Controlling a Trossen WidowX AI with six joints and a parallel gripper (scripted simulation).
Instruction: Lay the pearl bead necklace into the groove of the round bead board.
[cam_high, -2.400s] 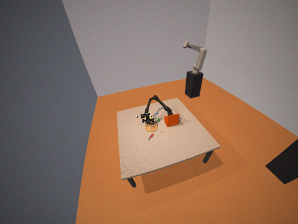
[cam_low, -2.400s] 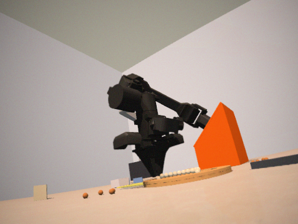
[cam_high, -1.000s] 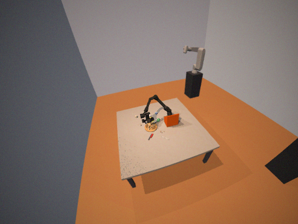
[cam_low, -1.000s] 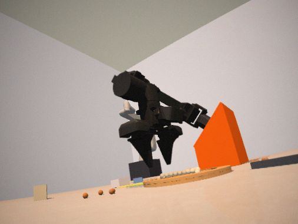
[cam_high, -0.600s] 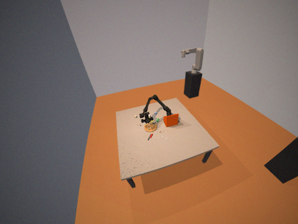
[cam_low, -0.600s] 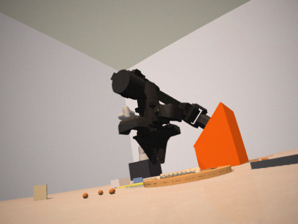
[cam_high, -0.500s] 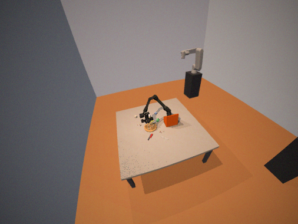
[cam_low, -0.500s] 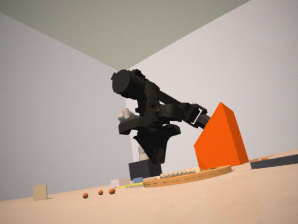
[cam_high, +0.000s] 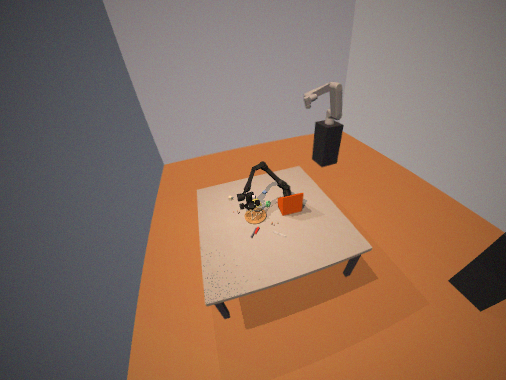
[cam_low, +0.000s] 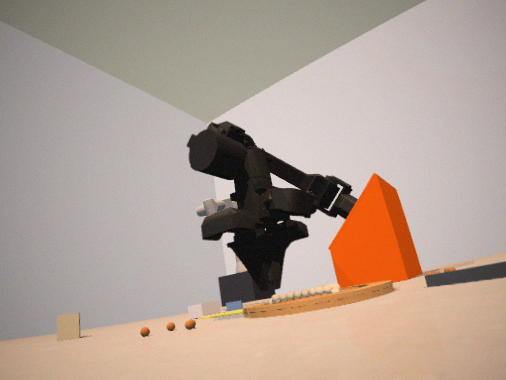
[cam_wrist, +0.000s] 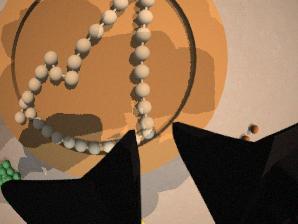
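Observation:
The round bead board (cam_high: 256, 222) (cam_low: 320, 304) (cam_wrist: 212, 30) lies on the table, with a dark ring groove (cam_wrist: 194, 55). The pearl necklace (cam_low: 305, 293) (cam_wrist: 142, 71) lies on it. In the wrist view its lower-left beads follow the groove; the left side folds inward in a zigzag, and the right strand runs nearly straight inside the ring down to the groove's lower edge. My gripper (cam_low: 270, 291) (cam_wrist: 154, 132) is partly open, low at the board's edge. An end bead of the right strand shows between the separated fingertips, not gripped. The necklace's top part is out of the wrist view.
An orange block (cam_high: 291, 205) (cam_low: 370, 240) stands beyond the board. Green beads (cam_high: 268, 203) (cam_wrist: 7, 172) lie near it. Loose orange beads (cam_low: 145, 331) (cam_wrist: 253, 129), a tan block (cam_low: 68, 326), a yellow flat piece (cam_low: 222, 315) and a red-and-dark tool (cam_high: 256, 231) lie around.

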